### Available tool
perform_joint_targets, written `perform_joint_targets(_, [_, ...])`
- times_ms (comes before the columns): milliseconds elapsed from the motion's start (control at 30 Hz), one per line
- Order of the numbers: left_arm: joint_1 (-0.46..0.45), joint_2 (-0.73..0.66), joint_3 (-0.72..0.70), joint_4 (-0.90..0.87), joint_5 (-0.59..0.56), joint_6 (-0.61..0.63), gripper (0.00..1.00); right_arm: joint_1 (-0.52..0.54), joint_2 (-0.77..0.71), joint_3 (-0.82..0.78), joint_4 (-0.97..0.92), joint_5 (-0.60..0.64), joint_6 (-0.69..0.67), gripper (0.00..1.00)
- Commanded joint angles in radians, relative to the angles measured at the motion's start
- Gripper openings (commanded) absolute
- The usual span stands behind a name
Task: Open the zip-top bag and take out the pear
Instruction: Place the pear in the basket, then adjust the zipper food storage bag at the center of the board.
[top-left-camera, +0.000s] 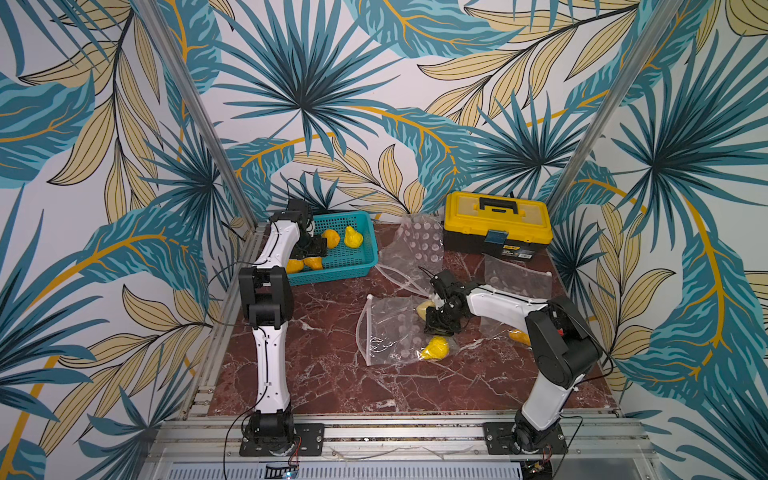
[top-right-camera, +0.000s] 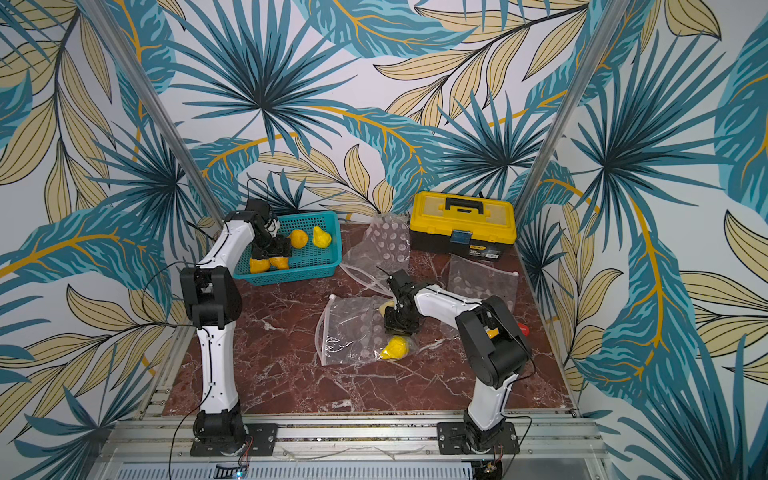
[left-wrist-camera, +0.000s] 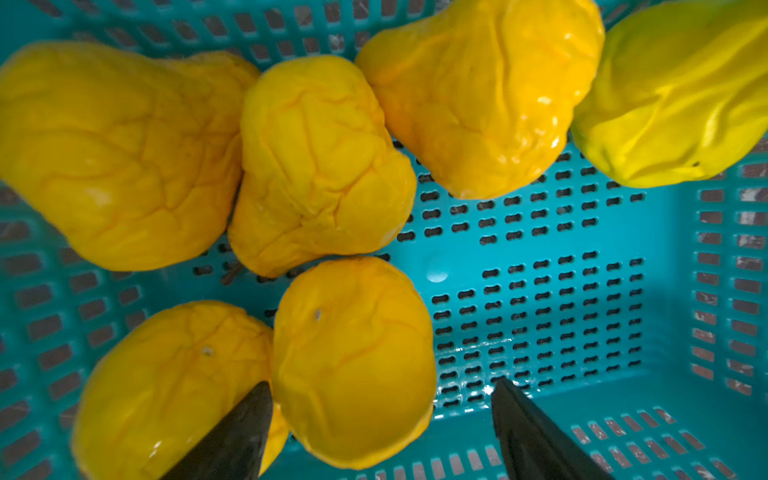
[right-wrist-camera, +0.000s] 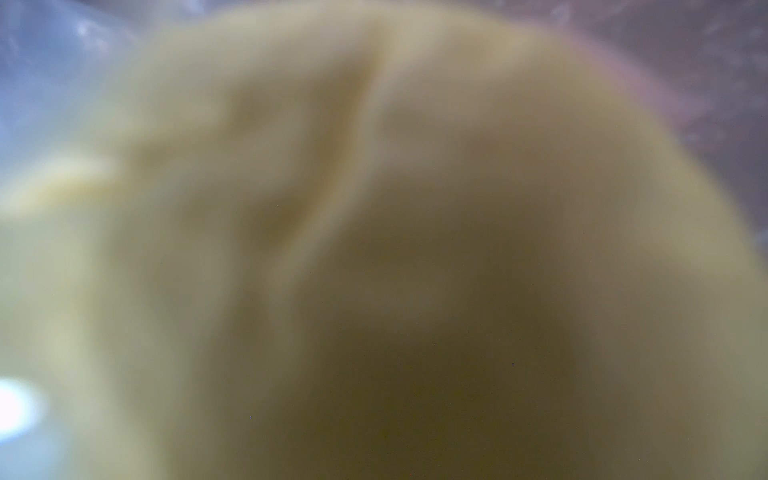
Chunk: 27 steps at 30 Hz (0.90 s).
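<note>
A clear zip-top bag (top-left-camera: 386, 328) lies mid-table with a bright yellow pear (top-left-camera: 434, 348) inside its near-right corner. A paler pear (top-left-camera: 424, 309) shows at the bag's far-right side. My right gripper (top-left-camera: 440, 330) is right up against the paler pear. The right wrist view is filled by a blurred pale pear (right-wrist-camera: 374, 208), so its fingers are hidden. My left gripper (left-wrist-camera: 382, 382) hangs open inside the teal basket (top-left-camera: 357, 257). A yellow pear (left-wrist-camera: 353, 361) sits between its fingers, touching one and clear of the other.
Several more pears (left-wrist-camera: 320, 166) lie in the basket. A yellow toolbox (top-left-camera: 496, 224) stands at the back right. Empty clear bags (top-left-camera: 415, 245) lie beside it and further right (top-left-camera: 515, 278). Another pear (top-left-camera: 519, 336) peeks from under the right arm.
</note>
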Motion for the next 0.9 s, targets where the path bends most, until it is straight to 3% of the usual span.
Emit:
perform_joint_targets(0, [0.008, -0.124, 0.004, -0.009, 0.017, -0.005, 0.84, 0.003, -0.035, 0.006, -0.042, 0.020, 0.007, 0.36])
perform_joint_targets(200, [-0.027, -0.304, -0.204, -0.009, 0.158, -0.065, 0.72, 0.002, -0.068, 0.027, -0.064, 0.036, 0.001, 0.41])
perform_joint_targets(333, [-0.113, -0.456, -0.444, 0.050, 0.170, -0.070, 0.67, 0.003, -0.091, 0.043, -0.078, 0.042, -0.006, 0.41])
perform_joint_targets(567, [-0.176, -0.725, -0.893, 0.267, 0.329, -0.200, 0.54, 0.002, -0.138, 0.056, -0.116, 0.055, -0.020, 0.41])
perform_joint_targets(867, [-0.311, -0.836, -1.184, 0.421, 0.403, -0.323, 0.41, 0.001, -0.231, 0.062, -0.197, 0.101, -0.038, 0.42])
